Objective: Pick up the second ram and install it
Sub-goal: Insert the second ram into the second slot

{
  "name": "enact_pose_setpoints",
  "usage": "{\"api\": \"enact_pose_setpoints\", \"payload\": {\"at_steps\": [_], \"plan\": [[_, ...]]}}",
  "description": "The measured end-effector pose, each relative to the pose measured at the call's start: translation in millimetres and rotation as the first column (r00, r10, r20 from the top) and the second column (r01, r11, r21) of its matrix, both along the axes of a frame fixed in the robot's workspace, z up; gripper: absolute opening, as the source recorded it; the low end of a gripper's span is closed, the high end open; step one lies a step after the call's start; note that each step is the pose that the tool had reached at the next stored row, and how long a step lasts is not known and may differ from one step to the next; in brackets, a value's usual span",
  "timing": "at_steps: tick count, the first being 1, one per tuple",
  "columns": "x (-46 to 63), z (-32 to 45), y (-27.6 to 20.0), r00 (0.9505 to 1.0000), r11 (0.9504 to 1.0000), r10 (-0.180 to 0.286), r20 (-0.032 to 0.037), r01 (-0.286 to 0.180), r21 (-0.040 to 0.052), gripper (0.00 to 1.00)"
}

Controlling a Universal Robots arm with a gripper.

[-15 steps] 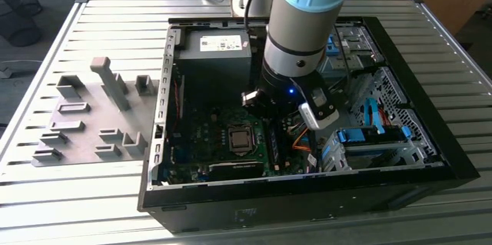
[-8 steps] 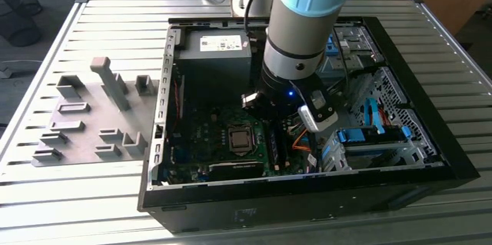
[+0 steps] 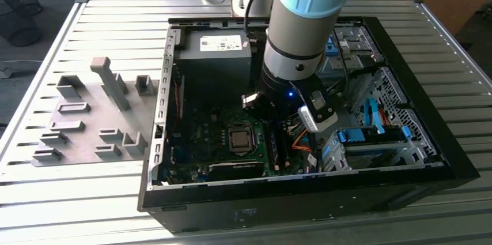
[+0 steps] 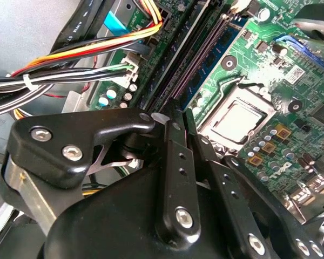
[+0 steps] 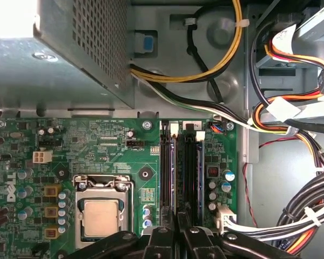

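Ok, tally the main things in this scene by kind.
Open computer case: 1
Robot arm: 1
Power supply: 1
Processor: 1
Grey holder tray: 1
Total: 5

Open computer case on slatted table — grey holder blocks beside it; processor socket on green motherboard

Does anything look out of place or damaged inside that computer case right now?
Nothing stands out. The hand sits low over the RAM slots beside the processor socket, and the cable bundle lies off to the side.
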State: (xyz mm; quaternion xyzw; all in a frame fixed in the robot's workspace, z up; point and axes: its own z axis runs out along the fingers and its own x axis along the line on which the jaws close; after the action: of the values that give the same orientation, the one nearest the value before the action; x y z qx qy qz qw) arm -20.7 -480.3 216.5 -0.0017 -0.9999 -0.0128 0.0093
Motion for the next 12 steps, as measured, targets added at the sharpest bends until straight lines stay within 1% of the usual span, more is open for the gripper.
{"api": "enact_pose_setpoints", "payload": {"at_steps": [8, 12], "plan": [[0.3, 1.9, 0.0, 1.0, 1.0, 0.0, -0.0001, 0.0, -0.0001, 0.14], [0.2, -0.6, 0.0, 1.0, 1.0, 0.0, -0.0017, 0.0, 0.0, 0.14]]}}
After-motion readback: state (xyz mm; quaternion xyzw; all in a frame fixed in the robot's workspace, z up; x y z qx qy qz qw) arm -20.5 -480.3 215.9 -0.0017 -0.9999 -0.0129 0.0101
